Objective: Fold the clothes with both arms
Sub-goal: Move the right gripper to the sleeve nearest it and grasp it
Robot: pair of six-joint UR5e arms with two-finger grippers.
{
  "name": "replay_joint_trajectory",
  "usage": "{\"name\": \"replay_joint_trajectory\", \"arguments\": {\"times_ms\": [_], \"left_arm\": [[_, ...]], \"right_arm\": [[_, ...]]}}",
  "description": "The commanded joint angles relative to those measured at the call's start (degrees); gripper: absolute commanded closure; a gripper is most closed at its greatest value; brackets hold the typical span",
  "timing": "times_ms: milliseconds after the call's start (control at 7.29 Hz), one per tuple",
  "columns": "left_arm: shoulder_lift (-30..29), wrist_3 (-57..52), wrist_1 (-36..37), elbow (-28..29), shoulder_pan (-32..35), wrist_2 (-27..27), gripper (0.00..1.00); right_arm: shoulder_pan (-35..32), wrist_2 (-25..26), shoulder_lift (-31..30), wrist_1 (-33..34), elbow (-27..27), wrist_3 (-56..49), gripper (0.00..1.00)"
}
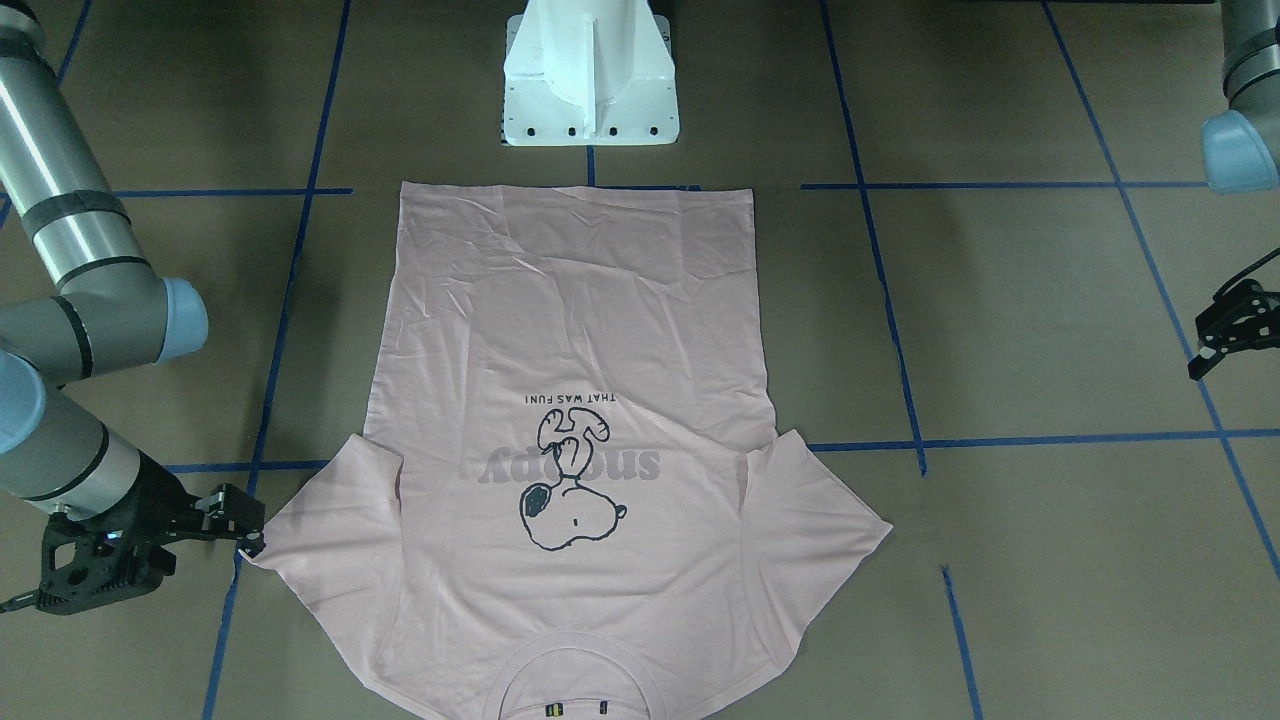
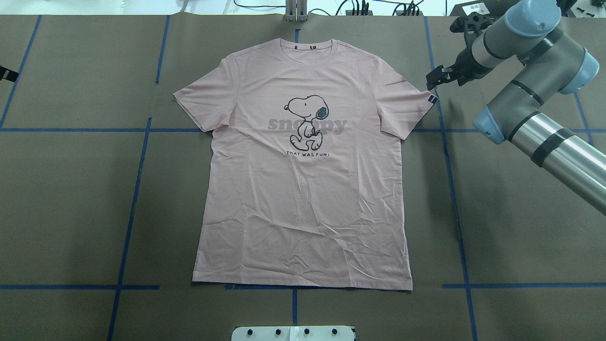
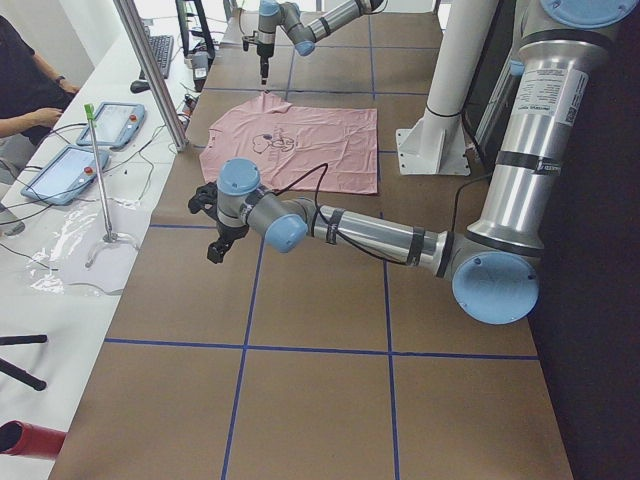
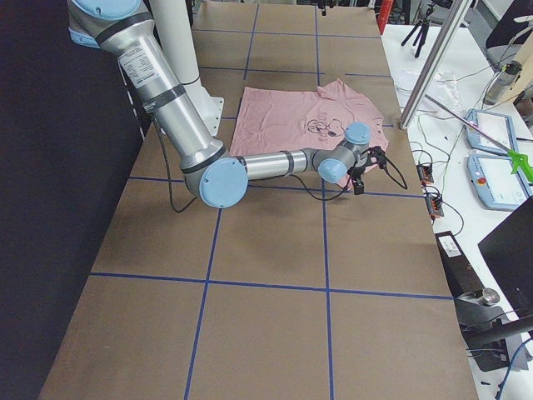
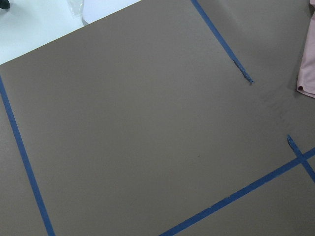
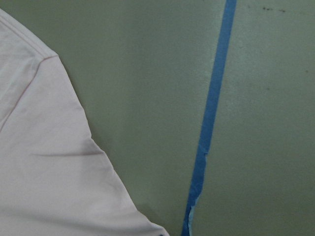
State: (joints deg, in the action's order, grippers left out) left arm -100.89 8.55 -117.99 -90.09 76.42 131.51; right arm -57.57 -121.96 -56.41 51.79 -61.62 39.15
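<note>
The pink T-shirt lies flat on the table, print up, with its hem toward the white pedestal and its collar on the far side. The right gripper sits low just beside the tip of one sleeve — jaws spread, nothing between them. The left gripper hangs well apart from the shirt; its jaws look spread, though the view's edge cuts them off.

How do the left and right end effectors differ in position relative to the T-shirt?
The right end effector sits at a sleeve tip of the T-shirt; the left end effector hangs well clear of the other sleeve. The right wrist view shows much pink fabric; the left shows a sliver. Both are black.
</note>
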Motion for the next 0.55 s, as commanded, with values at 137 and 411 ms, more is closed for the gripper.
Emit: {"name": "replay_joint_trajectory", "arguments": {"times_ms": [137, 411], "left_arm": [[0.08, 0.85, -0.75, 0.09, -0.04, 0.07, 0.00], [0.17, 0.85, -0.75, 0.18, -0.04, 0.33, 0.00]], "right_arm": [[2.19, 1.82, 1.65, -0.03, 1.95, -0.04, 0.04], [2.90, 2.61, 1.74, 2.50, 1.77, -0.04, 0.04]]}}
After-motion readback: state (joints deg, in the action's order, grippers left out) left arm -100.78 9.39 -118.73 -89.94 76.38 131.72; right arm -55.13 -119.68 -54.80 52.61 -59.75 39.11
